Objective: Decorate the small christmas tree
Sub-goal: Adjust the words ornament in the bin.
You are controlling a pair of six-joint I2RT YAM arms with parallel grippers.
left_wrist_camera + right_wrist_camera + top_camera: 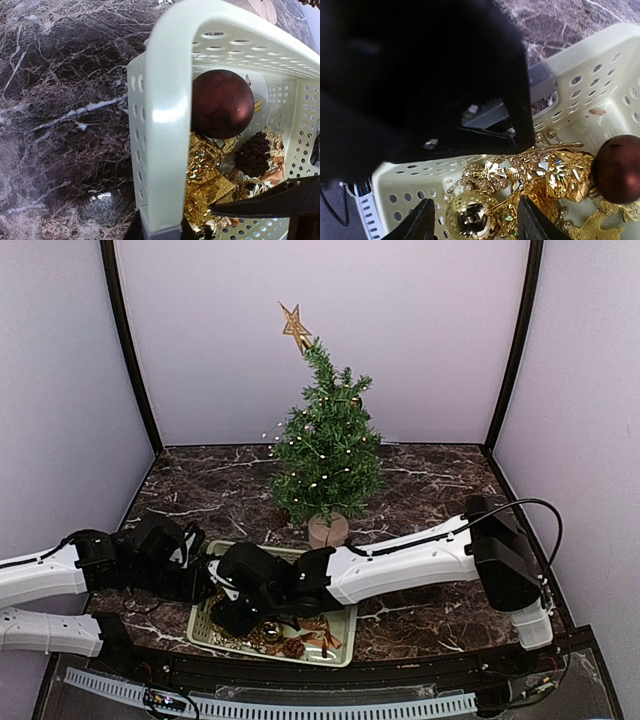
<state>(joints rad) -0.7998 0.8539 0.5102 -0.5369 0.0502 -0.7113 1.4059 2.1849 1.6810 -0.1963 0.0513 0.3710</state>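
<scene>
The small christmas tree [325, 455] stands upright at mid table, with a gold star [295, 327] on top and small lights. In front of it lies a pale green basket [343, 637] of ornaments. My left gripper [205, 580] [160, 232] is shut on the basket's left wall [167, 125]. Over the basket, my right gripper [245, 615] [475, 222] hangs open, its fingers either side of a shiny gold ball [470, 215] without touching it. A dark red ball [222, 102] [618, 167], a pine cone [254, 152] and gold foil leaves [560, 175] lie inside.
The dark marble table [430, 490] is enclosed by lilac walls on three sides. The left gripper's black body [420, 75] looms just left of the right gripper's fingers. In the left wrist view, a black right finger [270, 202] crosses the basket's inside.
</scene>
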